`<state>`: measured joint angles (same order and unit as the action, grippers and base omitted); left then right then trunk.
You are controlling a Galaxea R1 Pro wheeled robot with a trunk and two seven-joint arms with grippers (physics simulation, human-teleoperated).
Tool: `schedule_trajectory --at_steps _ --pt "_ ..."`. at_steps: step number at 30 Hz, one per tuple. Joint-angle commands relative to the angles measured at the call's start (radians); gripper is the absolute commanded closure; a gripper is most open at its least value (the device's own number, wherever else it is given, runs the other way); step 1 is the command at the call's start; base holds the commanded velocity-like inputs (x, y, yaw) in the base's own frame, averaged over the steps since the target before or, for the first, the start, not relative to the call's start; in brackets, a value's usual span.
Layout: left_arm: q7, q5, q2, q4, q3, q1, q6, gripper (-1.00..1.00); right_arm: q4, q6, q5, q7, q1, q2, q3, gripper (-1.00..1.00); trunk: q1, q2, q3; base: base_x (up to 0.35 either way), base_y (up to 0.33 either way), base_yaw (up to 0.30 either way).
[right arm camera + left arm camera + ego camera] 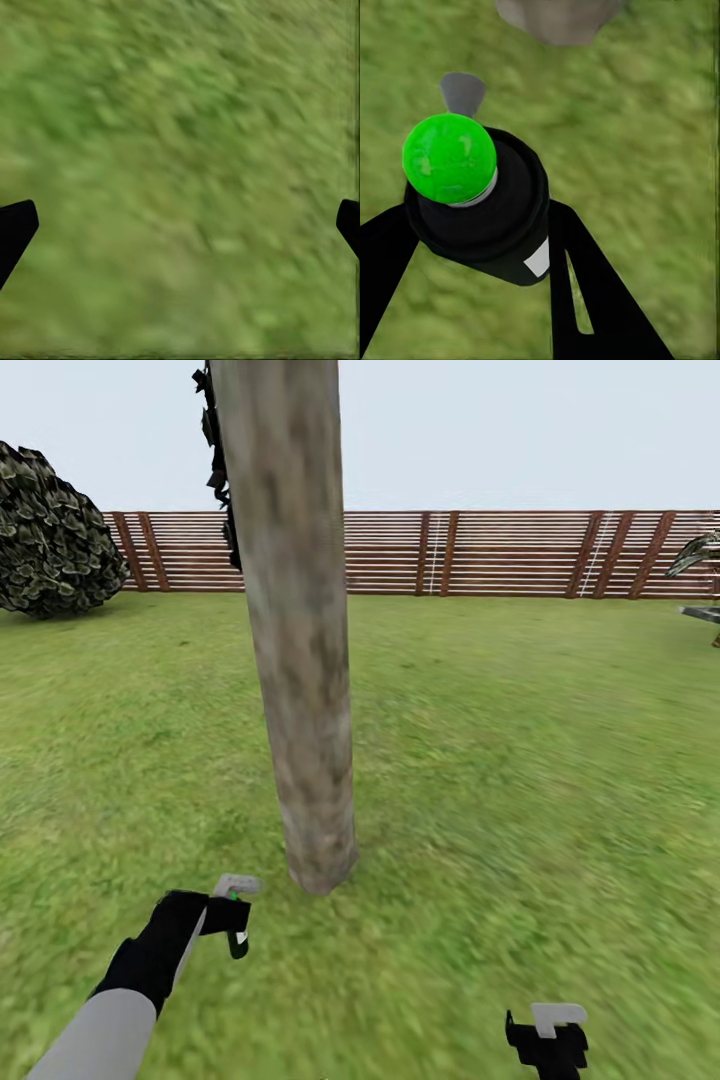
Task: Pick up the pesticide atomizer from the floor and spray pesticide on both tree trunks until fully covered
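My left gripper [236, 920], jaws clamped on the atomizer [484, 210], holds it at the trunk's [300, 690] 7 o'clock; I should aim at the base, then sweep upward. My right gripper [548, 1040] hangs spread wide, empty.

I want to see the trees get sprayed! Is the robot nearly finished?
Not nearly. Done: the left gripper holds the pesticide atomizer, its top showing green. In hand: it sits close to one tree trunk. No spray or coating shows on the bark. Left: covering this trunk, then a second tree. The right gripper is open over grass.
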<state>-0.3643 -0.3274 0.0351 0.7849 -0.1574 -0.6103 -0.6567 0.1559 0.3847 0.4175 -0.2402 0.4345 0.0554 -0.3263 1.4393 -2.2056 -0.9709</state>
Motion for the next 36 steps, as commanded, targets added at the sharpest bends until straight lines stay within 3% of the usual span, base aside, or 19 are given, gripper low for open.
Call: schedule_trajectory --at_steps 1,2,16,25,31,33,36 --pt "-0.009 -0.012 -0.001 0.005 0.001 0.0 -0.004 1.0 -0.002 0.003 0.01 -0.004 0.001 0.0 -0.007 -1.0 0.0 0.0 0.0 -0.059 -0.002 -0.267" --pt "-0.012 -0.012 0.01 -0.002 0.016 -0.045 -0.072 1.0 -0.002 0.003 0.01 -0.004 0.001 0.0 -0.007 -1.0 0.0 0.0 0.0 0.0 0.0 -0.019" --pt "-0.013 -0.013 0.002 -0.002 0.015 -0.046 -0.065 1.0 -0.002 0.003 0.01 -0.004 0.001 0.0 -0.007 -1.0 0.0 0.0 0.0 0.0 0.0 -0.227" --pt "-0.012 -0.013 -0.002 0.003 0.013 -0.054 -0.063 1.0 -0.002 0.003 0.01 -0.004 0.001 0.0 -0.007 -1.0 0.0 0.0 0.0 -0.267 0.0 -0.234" --pt "-0.012 -0.013 -0.005 0.01 0.012 -0.096 -0.073 1.0 -0.002 0.003 0.011 -0.004 0.001 0.0 -0.007 -1.0 0.0 0.0 0.0 -0.016 0.0 -0.013" --pt "-0.011 -0.017 0.015 0.009 0.009 -0.142 -0.075 1.0 -0.002 0.003 0.012 -0.004 0.001 0.0 -0.007 -1.0 0.0 0.0 0.0 0.0 0.0 0.0" --pt "-0.011 -0.016 0.041 0.008 0.008 -0.152 -0.075 1.0 -0.002 0.003 0.012 -0.004 0.001 0.0 -0.007 -1.0 0.0 0.0 0.0 0.0 0.0 0.0"
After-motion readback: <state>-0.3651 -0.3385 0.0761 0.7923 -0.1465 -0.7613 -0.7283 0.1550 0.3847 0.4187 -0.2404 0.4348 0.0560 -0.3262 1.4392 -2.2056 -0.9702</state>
